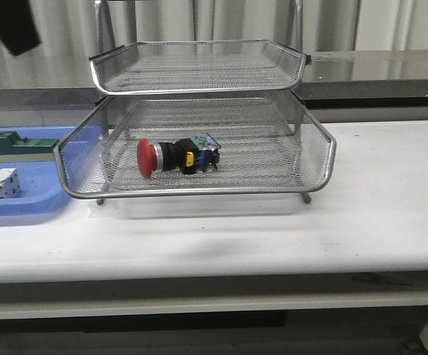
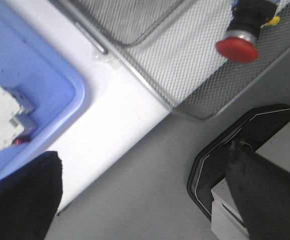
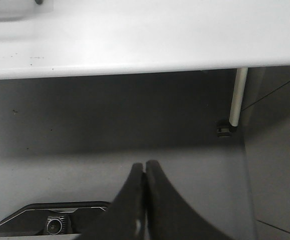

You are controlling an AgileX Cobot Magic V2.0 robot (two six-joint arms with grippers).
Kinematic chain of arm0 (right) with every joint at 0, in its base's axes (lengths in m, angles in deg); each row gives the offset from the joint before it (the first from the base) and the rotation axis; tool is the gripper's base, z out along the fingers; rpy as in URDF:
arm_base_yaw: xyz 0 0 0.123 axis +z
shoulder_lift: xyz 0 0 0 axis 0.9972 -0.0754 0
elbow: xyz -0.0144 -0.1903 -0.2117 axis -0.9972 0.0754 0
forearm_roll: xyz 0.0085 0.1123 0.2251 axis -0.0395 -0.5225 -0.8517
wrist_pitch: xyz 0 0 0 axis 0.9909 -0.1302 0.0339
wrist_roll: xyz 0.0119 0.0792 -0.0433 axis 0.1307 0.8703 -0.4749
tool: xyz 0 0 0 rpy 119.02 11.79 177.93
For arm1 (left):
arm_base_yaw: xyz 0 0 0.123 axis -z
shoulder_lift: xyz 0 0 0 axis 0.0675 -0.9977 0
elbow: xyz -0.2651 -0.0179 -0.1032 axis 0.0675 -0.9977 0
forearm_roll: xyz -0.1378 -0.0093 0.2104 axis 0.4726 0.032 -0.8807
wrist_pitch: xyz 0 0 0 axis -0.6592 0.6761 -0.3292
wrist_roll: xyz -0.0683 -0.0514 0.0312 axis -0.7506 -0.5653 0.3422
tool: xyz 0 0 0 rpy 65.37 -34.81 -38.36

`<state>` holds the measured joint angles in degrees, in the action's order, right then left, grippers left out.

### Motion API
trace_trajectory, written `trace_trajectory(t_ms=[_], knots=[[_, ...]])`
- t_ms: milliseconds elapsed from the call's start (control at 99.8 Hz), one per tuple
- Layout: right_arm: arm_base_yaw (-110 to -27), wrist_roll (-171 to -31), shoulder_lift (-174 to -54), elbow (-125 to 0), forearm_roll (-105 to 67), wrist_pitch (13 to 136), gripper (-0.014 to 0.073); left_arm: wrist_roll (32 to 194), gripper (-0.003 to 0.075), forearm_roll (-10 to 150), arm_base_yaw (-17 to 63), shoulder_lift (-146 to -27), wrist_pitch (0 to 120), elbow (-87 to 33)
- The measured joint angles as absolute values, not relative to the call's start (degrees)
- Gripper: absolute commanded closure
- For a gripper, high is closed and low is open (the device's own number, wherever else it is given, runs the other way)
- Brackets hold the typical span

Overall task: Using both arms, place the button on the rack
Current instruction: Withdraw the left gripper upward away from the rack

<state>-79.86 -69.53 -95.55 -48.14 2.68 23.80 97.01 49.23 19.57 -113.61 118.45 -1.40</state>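
Right gripper (image 3: 145, 170) pinched closed on nothing, off the table (image 3: 134, 40) edge; left gripper (fingers barely in view) open. Button (image 1: 175, 156) lies sideways in rack (image 1: 199, 188) lower tier, red head twd blue tray (image 1: 21, 207).

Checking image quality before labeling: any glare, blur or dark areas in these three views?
Front view: even light, the button sharp in the rack, soft shadow under it. Left wrist view: white table slightly washed out, dark blurred left gripper finger. Right wrist view: table overexposed, floor dim, right gripper fingertips soft.

red button (image 1: 177, 156), sideways in rack (image 1: 199, 126)
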Motion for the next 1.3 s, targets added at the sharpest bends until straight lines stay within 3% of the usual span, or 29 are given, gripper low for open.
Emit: trace_trajectory(t_ms=[241,812,1113,1303], knots=[[-79.9,-69.5,-95.5,-48.1,2.7,23.8,0.0662,92.8,0.0122,49.2,15.3,-97.0,107.1,-17.0],[-79.9,-69.5,-95.5,-48.1,2.7,23.8,0.0662,89.0,0.0122,49.5,15.1,-55.4,67.3,-56.0],[-79.9,-69.5,-95.5,-48.1,2.7,23.8,0.0662,89.0,0.0124,49.5,15.1,-48.8,48.1,-68.1],[-79.9,-69.5,-95.5,-48.1,2.7,23.8,0.0662,89.0,0.0188,49.5,15.1,-48.7,45.5,-69.7]])
